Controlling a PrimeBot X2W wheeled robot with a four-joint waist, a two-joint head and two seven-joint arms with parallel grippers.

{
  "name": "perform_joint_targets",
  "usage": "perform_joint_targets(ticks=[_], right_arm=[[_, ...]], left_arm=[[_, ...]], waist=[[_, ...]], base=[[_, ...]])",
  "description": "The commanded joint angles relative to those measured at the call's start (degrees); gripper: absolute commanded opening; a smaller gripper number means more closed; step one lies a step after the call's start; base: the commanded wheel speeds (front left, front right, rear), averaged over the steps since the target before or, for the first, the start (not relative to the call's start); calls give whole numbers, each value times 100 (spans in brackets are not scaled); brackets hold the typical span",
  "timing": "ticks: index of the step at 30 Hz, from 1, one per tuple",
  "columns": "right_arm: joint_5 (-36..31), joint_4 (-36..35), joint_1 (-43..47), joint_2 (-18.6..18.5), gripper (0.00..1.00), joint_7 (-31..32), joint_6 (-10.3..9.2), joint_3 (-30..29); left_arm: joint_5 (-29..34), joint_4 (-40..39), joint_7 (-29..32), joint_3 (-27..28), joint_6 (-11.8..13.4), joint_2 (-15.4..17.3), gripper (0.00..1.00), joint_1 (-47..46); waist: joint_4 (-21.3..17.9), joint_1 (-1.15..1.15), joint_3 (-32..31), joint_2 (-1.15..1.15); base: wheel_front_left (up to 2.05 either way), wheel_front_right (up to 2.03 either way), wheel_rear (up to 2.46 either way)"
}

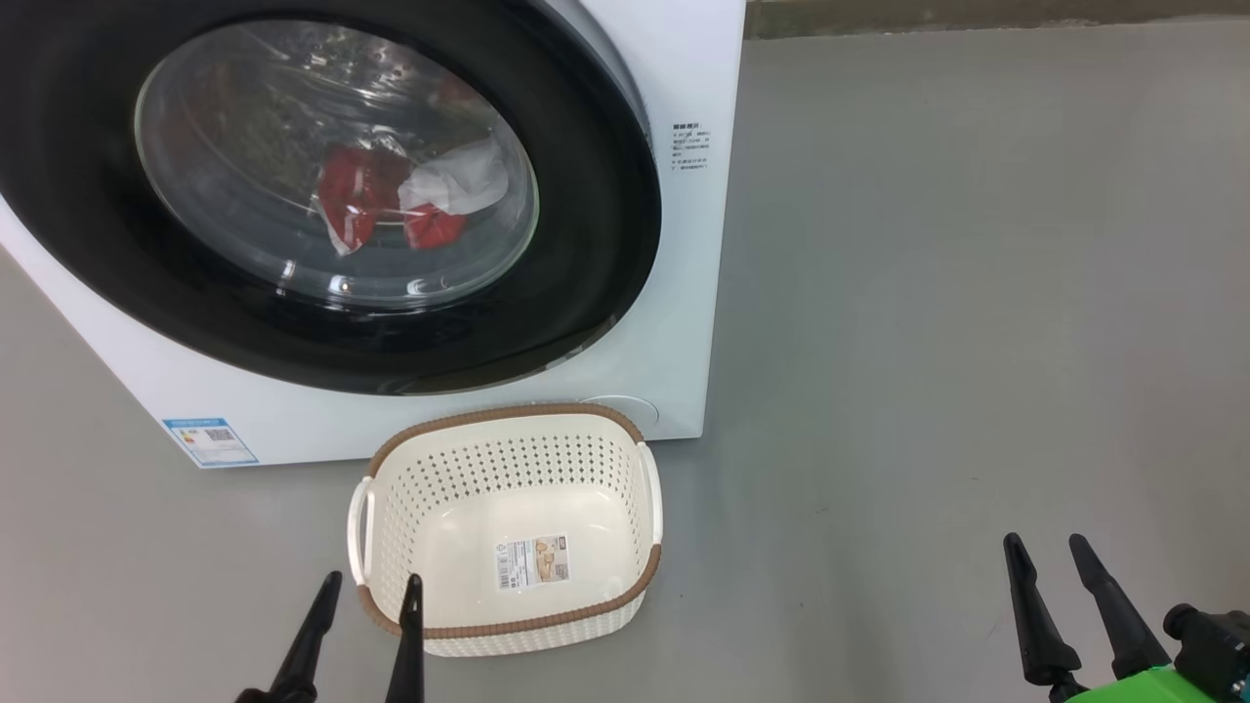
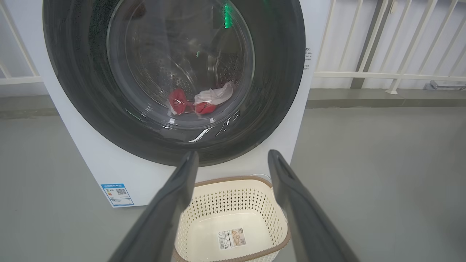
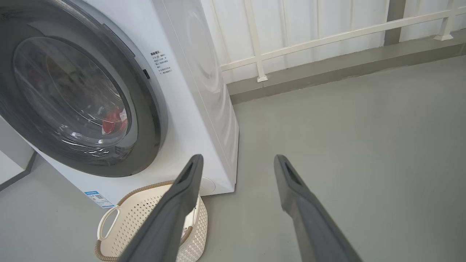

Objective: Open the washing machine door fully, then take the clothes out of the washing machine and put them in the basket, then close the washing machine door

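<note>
Down low, left pincer [image 1: 375, 578] and right pincer [image 1: 1044, 538], both agape.

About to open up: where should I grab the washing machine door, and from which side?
Hook the washing machine door at its right rim edge, coming from the right with the right gripper. A grey gap shows there, so it likely hinges left.
</note>
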Motion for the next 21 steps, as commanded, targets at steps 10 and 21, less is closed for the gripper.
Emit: perform_joint_targets(ticks=[10,21], right_arm=[[-170,-83,22,-63,100,-85,2,16],[-172,-104,4,-37,100,-85,2,-12]], left_arm=[[133,-53,-82,139,22,43,100,-30],[95,-40,-82,166,7,43,100,-55]], waist=[[-5,-1,-13,0],[-10,-1,-10,0]], base=[[0,0,0],[0,0,0]])
